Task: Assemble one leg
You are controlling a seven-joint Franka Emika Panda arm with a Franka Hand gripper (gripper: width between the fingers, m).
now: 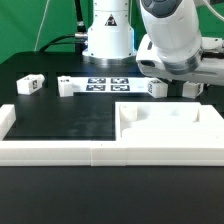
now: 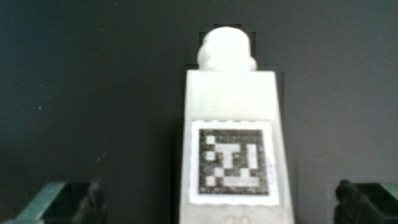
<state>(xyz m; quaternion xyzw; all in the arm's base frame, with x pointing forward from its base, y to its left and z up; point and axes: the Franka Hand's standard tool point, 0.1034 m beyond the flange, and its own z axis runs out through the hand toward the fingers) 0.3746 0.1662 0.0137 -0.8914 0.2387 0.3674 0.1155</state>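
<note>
A: Fig., ext. view, L to R: what lies on the bench (image 1: 60,115)?

B: Well away from the fingers, at the ext. view's left: the far leg (image 1: 30,85), then the nearer leg (image 1: 68,88), the two apart. Next the marker board (image 1: 108,84), flat, between those and the arm (image 1: 175,40). Then the leg (image 1: 155,87), just under the arm's lower end. Past it, to the ext. view's right, a small block (image 1: 192,88), partly shaded; can't tell what it is. In front of these: the slab (image 1: 165,125), w/ a corner recess.

A: Wrist view: state of the fingers?

B: Fingers (image 2: 63,200) spread wide, nothing gripped. One tip on each side of the leg (image 2: 231,110); dark bench shows in both gaps, so no contact. The leg lies lengthwise between them. Its tag (image 2: 231,160) faces the camera, near the tips; a rounded peg (image 2: 228,50) sits at the end away from the tips.

A: Fingers in the ext. view?

B: Can't make them out there.
</note>
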